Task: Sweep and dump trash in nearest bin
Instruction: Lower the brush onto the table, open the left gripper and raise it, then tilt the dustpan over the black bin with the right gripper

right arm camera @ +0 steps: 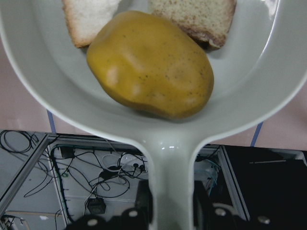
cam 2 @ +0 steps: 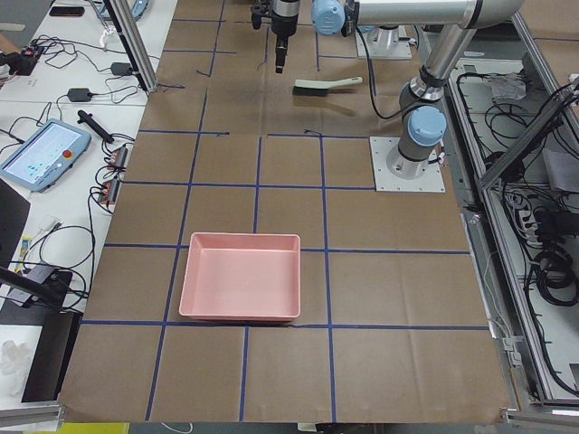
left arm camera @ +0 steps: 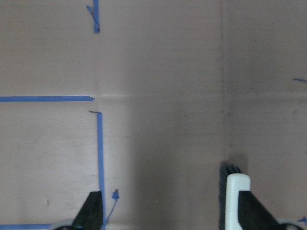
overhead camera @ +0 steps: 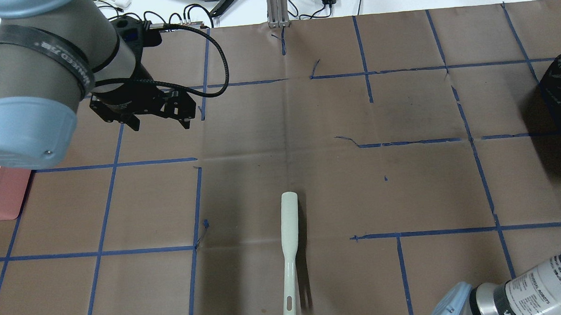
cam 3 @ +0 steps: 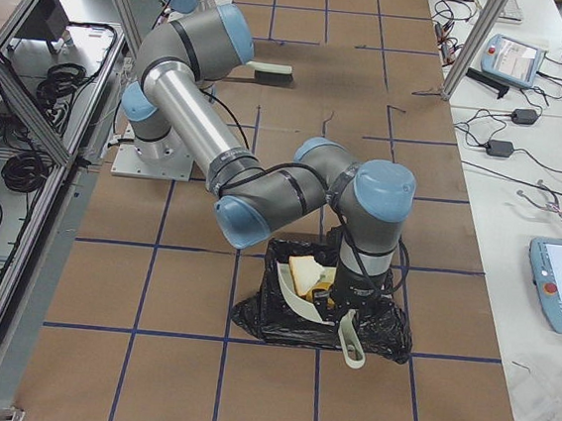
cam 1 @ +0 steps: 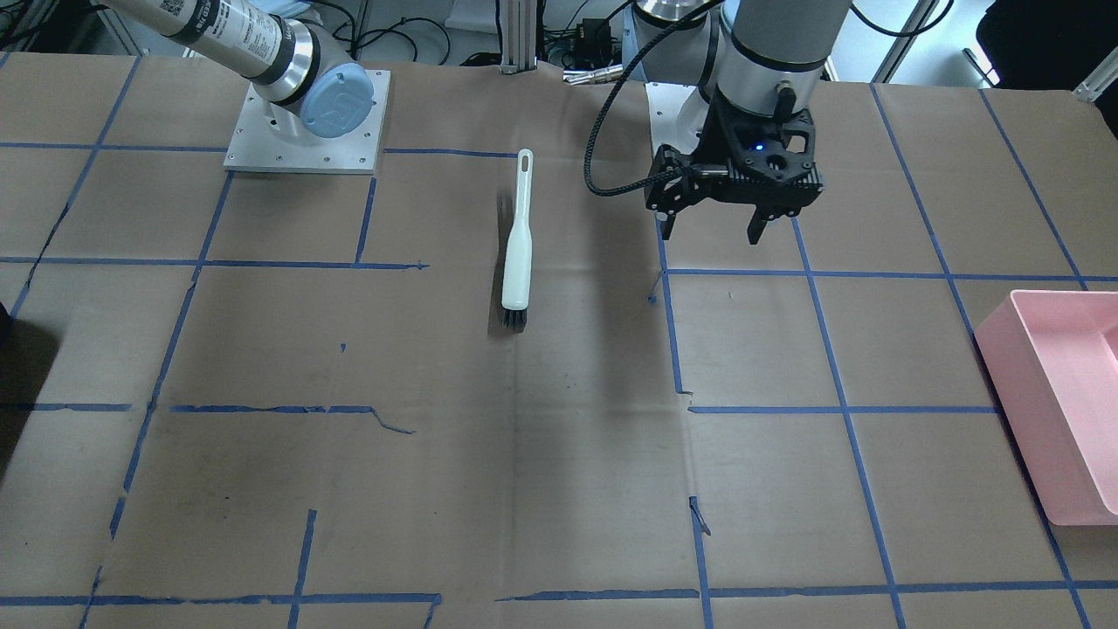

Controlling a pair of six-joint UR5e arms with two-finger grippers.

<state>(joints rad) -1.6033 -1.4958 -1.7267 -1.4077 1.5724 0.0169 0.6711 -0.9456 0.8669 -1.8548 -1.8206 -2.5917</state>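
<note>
You see only part of the trash [right arm camera: 144, 72]. In the right wrist view the yellow potato-like ball [right arm camera: 151, 64] lies whole in the dustpan [right arm camera: 249, 96], its long axis slanting across the pan. The white bread slice [right arm camera: 88, 17] and the speckled bread chunk [right arm camera: 196, 17] behind it are cut off by the top edge. The pan's handle runs straight back to the right gripper [right arm camera: 172, 215], whose fingers clamp it.

From the right end, that wrist hides most of the pan. The pan sits over the mouth of the black bin [cam 3: 389, 330]; you cannot tell whether they touch.

The left gripper [cam 1: 712, 238] hovers above the worktop [cam 1: 349, 437], fingers spread wide. The brush [cam 1: 517, 253] lies flat mid-worktop, bristles toward your side, hanging hole toward the robot. The pink bin [cam 2: 240, 276] sits at the left end, well apart.
</note>
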